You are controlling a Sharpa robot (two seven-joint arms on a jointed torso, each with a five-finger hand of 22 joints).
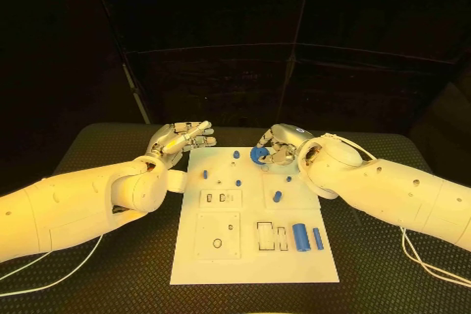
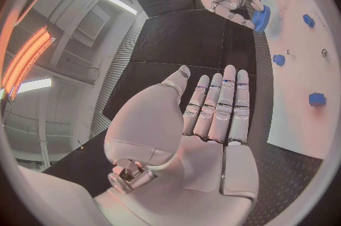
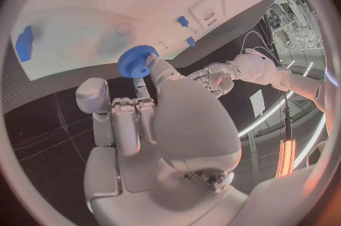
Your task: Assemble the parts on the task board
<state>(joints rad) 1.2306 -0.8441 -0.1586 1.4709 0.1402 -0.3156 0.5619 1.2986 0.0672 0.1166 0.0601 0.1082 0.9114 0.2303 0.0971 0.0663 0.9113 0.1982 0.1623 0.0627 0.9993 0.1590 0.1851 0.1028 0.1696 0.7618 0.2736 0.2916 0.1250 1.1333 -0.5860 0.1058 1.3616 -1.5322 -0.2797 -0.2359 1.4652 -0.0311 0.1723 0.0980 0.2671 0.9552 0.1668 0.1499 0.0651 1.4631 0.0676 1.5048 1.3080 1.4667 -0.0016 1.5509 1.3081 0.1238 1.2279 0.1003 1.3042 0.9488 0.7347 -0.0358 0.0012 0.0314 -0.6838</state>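
my left arm reaches in from about eight o'clock, bent at the wrist, and its left hand point(image 1: 179, 139) sits up near eleven o'clock with the fingers point(image 2: 221, 105) stretched out flat and side by side, thumb off to one side, nothing in it. my right arm comes in from about four o'clock, and its right hand point(image 1: 279, 148) sits near one o'clock, fingers curled, pinching a blue gear point(image 3: 137, 62) between thumb and fingertip.
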